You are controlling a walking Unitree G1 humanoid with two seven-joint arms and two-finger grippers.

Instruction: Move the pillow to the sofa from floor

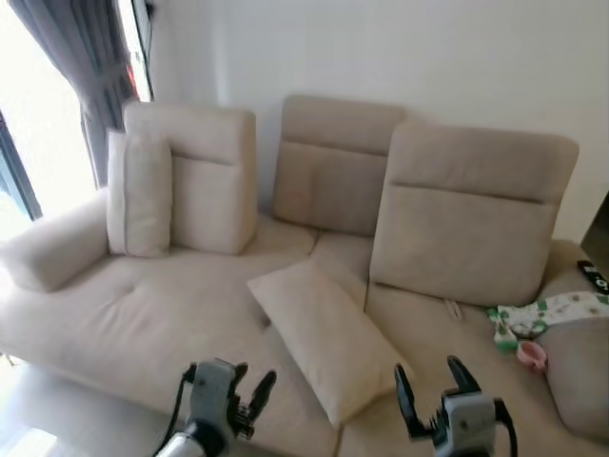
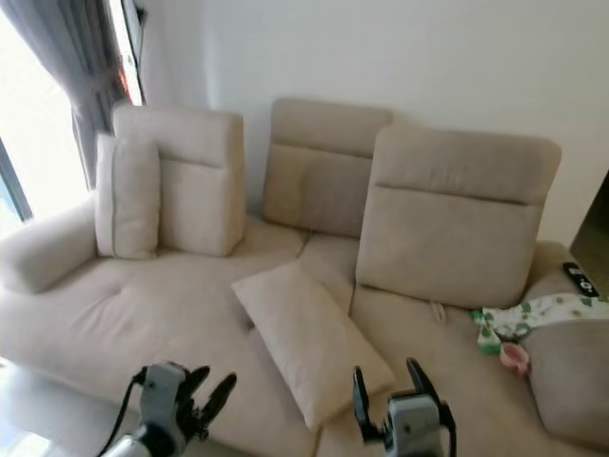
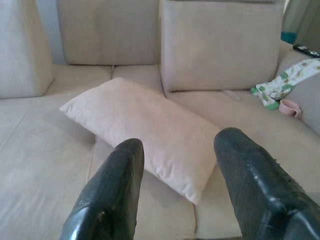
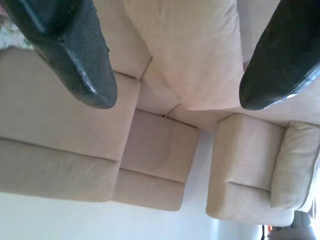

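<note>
**Pillow lying on the sofa seat, both grippers free**

While the long beige fabric sofa [image 1: 124, 314] spreads across the head views, the rectangular cream fabric pillow [image 1: 326, 338] lies flat on its seat cushions, angled across the seam between the middle and right seats, with its near corner reaching toward the front edge. It rests on the sofa, not on the floor, and nothing grips it.

The left gripper [image 1: 249, 400] hovers over the seat's front edge, just left of the pillow's near end; its two black fingers [image 3: 112, 192] are spread apart, and the pillow shows between and beyond them in the left wrist view. The right gripper [image 1: 431, 395] hangs just right of the pillow's near corner, its fingers [image 4: 75, 55] likewise parted and holding nothing.

A second, upright cream cushion [image 1: 139, 193] leans against the left backrest, near the padded armrest. On the right end of the sofa lies a white cloth with green print [image 1: 552, 312], with a small pink object [image 1: 532, 355] just beside it. A grey curtain [image 1: 81, 57] hangs behind the sofa's left end.
</note>
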